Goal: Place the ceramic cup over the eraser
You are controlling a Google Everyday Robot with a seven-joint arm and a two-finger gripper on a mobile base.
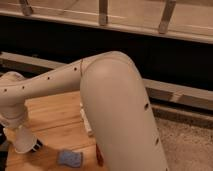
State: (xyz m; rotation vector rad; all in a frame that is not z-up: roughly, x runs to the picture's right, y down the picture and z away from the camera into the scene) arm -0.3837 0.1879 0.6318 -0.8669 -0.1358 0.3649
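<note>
The off-white housing of my gripper points down, slightly tilted, under my wrist at the lower left, well above the wooden table (55, 117). My gripper (18, 129) is shut, with no cup in it, mostly hidden by the wrist. The black fingers of my gripper stick out above the table at the housing's lower right rim, partly hidden by it.
A blue-grey rectangular pad (70, 158) lies right of my gripper. A reddish-brown oblong thing (99, 158) and a white tube (86, 120) show beside my large arm link (120, 115), which hides the table's right part. A dark wall and a railing stand behind.
</note>
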